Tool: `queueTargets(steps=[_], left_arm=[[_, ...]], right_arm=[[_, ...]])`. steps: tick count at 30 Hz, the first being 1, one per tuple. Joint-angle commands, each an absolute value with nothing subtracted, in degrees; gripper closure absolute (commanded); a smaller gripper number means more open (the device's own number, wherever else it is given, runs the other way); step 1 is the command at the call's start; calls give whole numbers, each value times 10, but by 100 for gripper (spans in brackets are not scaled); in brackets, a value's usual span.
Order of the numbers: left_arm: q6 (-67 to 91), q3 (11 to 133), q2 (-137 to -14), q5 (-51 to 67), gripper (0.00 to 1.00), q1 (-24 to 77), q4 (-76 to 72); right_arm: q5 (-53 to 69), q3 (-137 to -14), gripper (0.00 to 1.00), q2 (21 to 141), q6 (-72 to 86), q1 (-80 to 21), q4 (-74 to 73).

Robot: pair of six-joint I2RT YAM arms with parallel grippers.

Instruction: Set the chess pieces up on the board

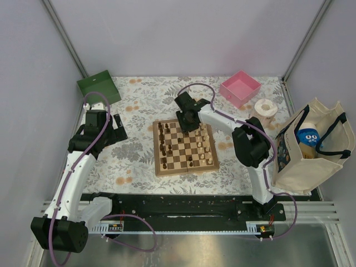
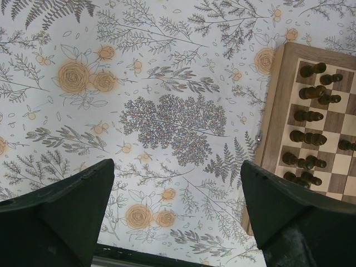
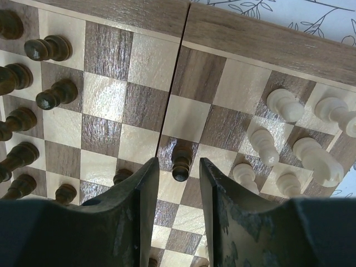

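The board [image 1: 157, 161] lies in the middle of the flowered cloth. Dark pieces [image 3: 50, 49] stand along its left side and cream pieces [image 3: 283, 104] along its right side. My right gripper [image 3: 179, 167] hovers low over the far part of the board [image 3: 267, 39]. Its fingers are slightly apart on either side of a lone dark pawn [image 3: 181, 161], which stands on a dark square with a gap on each side. My left gripper [image 2: 177, 164] is open and empty over the cloth, left of the board [image 2: 278, 94]. In the top view it [image 1: 114, 130] is well left of the board.
A green box [image 1: 99, 87] stands at the back left and a pink box [image 1: 240, 88] at the back right. A white toilet paper roll [image 1: 266, 108] lies near the pink box. A cream tote bag [image 1: 311, 147] stands at the right edge.
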State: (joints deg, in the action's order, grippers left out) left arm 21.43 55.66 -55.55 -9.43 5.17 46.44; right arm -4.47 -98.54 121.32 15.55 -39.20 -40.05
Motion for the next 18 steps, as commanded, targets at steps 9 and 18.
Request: queueTargets(steps=[9, 18], left_arm=[[213, 555, -549, -89, 1, 49, 441], [213, 556, -548, -87, 1, 48, 441]], right_arm=[[-41, -985, 80, 1193, 158, -388, -382], [-25, -1050, 83, 1199, 161, -410, -390]])
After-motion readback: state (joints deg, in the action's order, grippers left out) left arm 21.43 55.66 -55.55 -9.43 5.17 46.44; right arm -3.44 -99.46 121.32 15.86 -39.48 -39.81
